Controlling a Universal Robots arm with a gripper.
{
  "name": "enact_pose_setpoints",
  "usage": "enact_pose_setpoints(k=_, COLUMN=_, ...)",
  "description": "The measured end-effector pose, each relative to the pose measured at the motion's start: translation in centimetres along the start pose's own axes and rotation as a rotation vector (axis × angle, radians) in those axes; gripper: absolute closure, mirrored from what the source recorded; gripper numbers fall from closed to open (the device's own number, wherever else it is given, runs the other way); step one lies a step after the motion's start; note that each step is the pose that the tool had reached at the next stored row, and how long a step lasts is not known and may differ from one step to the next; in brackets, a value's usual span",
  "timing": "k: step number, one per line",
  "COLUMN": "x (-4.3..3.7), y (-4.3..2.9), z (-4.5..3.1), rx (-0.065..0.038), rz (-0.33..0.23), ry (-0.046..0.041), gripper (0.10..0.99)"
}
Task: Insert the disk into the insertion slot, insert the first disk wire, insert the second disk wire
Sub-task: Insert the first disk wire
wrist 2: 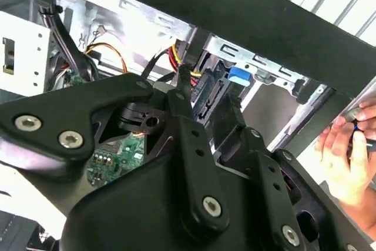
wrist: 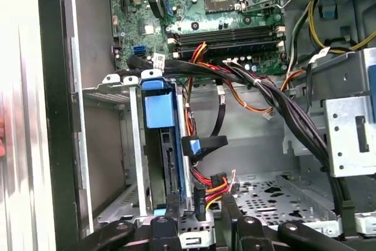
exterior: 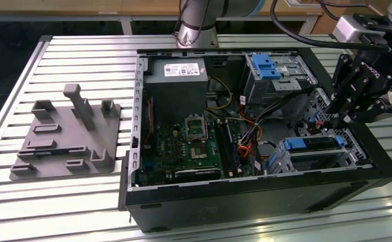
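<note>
Cut off by the edge in the exterior view: the robot arm. Mostly hidden down inside the slot: the disk, with just a blue handle peeking out. Also cut by an edge: a hand in the second wrist view, the gripper in the first wrist view.
</note>
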State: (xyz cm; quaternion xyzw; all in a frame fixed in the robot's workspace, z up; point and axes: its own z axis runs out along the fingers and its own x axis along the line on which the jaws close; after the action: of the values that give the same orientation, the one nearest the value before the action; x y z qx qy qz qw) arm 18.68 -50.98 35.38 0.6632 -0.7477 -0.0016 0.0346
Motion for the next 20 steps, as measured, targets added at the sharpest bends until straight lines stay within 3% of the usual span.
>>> enact_pose_setpoints(k=2, x=-0.27, y=0.02, z=0.20, rx=-0.001, rz=0.001, ry=0.0093, gripper=0.675)
enact_pose_setpoints(k=7, x=-0.40, y=0.03, z=0.51, rx=-0.008, rz=0.002, ry=0.0426, gripper=0.675)
enact_pose_setpoints(k=10, x=-0.42, y=-0.01, z=0.62, rx=-0.018, rz=0.002, ry=0.0557, gripper=0.675)
enact_pose_setpoints(k=14, x=-0.62, y=-0.30, z=0.72, rx=-0.023, rz=0.001, ry=0.0593, gripper=0.686)
enact_pose_setpoints(k=15, x=-0.67, y=-0.34, z=0.75, rx=-0.023, rz=-0.001, ry=0.0592, gripper=0.761)
enact_pose_setpoints(k=20, x=-1.13, y=-0.34, z=0.87, rx=-0.022, rz=-0.014, ry=0.0601, gripper=0.761)
